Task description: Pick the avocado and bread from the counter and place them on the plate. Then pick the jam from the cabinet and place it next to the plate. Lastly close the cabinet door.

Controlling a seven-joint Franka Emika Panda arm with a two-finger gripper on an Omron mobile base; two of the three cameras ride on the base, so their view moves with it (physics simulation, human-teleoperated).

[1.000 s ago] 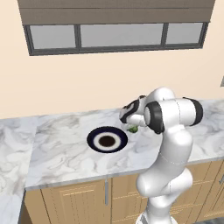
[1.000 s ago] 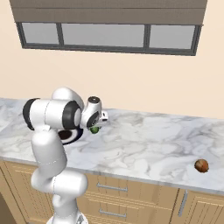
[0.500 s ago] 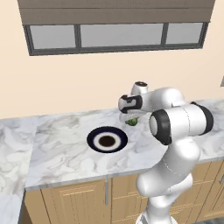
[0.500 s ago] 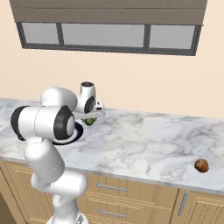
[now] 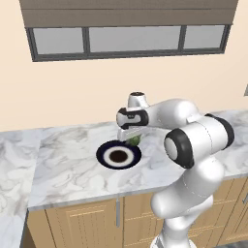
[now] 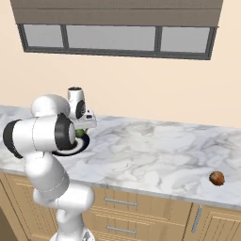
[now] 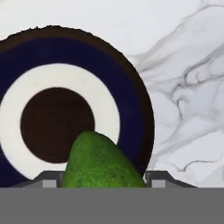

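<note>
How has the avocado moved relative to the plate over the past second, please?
Yes: held in the gripper, the avocado has shifted left, from right of the plate to over its right rim.

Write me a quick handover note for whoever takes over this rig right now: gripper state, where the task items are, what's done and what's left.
Gripper: shut on the avocado, held above the plate, near its right edge in the hand view.
Plate: on the counter, nothing on it.
Small brown lump, probably the bread: on the counter, far right in the right base view, untouched.
Done: avocado picked up.
Left: release avocado onto plate, move bread to plate, fetch the jam from the cabinet and set it beside the plate, close the cabinet door.
</note>
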